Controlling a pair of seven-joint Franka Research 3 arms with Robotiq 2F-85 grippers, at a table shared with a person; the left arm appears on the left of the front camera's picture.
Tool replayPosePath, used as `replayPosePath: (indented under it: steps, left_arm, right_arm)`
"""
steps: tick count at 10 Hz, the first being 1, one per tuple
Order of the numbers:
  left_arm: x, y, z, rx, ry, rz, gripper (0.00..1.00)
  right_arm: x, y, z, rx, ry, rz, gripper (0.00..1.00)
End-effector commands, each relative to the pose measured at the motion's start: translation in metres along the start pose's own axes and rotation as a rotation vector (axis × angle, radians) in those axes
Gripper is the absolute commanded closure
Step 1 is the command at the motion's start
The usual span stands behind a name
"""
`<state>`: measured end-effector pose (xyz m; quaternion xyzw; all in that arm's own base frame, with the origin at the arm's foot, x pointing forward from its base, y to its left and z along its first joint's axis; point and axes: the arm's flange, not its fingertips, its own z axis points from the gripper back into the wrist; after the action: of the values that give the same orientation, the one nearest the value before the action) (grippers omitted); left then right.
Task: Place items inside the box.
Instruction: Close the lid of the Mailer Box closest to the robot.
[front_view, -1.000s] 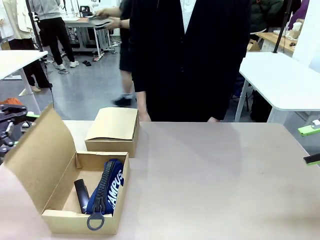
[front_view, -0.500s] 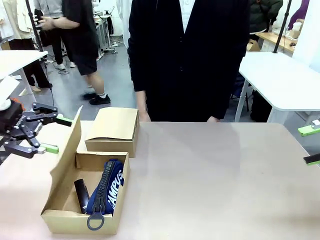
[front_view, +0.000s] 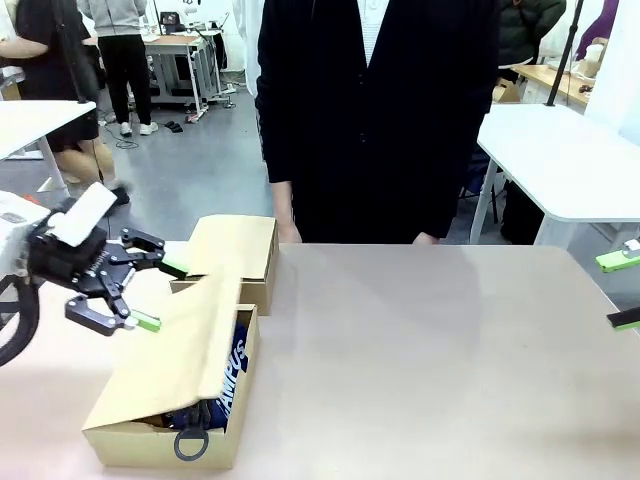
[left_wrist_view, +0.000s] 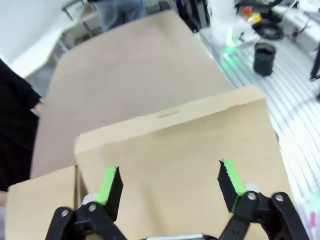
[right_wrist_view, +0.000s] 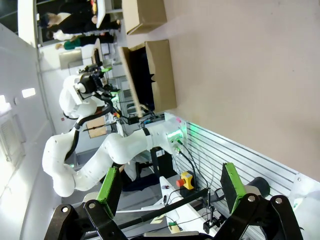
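The navy blue zippered pouch (front_view: 228, 375) is seen inside the box (front_view: 160, 435), beneath its half-lowered lid (front_view: 180, 350), just below-right of the wide-open, empty left end effector (front_view: 150, 295); the right end effector (right_wrist_view: 170, 187) is likewise spread, empty.

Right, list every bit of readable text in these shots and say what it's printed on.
"AMPUS": white lettering on the navy pouch in the open box, front view; its start is hidden behind the box wall.
Left wrist view: no print on the flap.
Right wrist view: nothing on the table or the equipment beyond it is large or sharp enough to read.
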<state>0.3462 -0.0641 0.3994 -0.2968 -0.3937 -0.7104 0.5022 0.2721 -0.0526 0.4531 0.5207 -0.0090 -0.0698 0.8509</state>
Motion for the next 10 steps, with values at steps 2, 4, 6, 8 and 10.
replayPosePath:
  steps: [2, 4, 6, 8, 10]
  left_arm:
    - [-0.013, -0.164, -0.078, 0.015, 0.066, -0.006, 0.04]
    - [-0.014, -0.16, -0.074, 0.029, 0.054, 0.006, 0.04]
    - [-0.016, -0.155, -0.07, 0.035, 0.058, 0.025, 0.04]
    - [-0.016, -0.157, -0.067, -0.001, 0.045, 0.055, 0.04]
    - [0.0, -0.153, -0.02, 0.016, -0.057, 0.12, 0.04]
  right_arm:
    - [0.001, 0.001, 0.0, 0.024, -0.001, 0.022, 0.0]
    - [0.001, 0.001, 0.0, 0.024, -0.001, 0.022, 0.0]
    - [0.001, 0.001, 0.0, 0.024, -0.001, 0.022, 0.0]
    - [0.001, 0.001, 0.0, 0.024, -0.001, 0.022, 0.0]
    - [0.001, 0.001, 0.0, 0.024, -0.001, 0.022, 0.0]
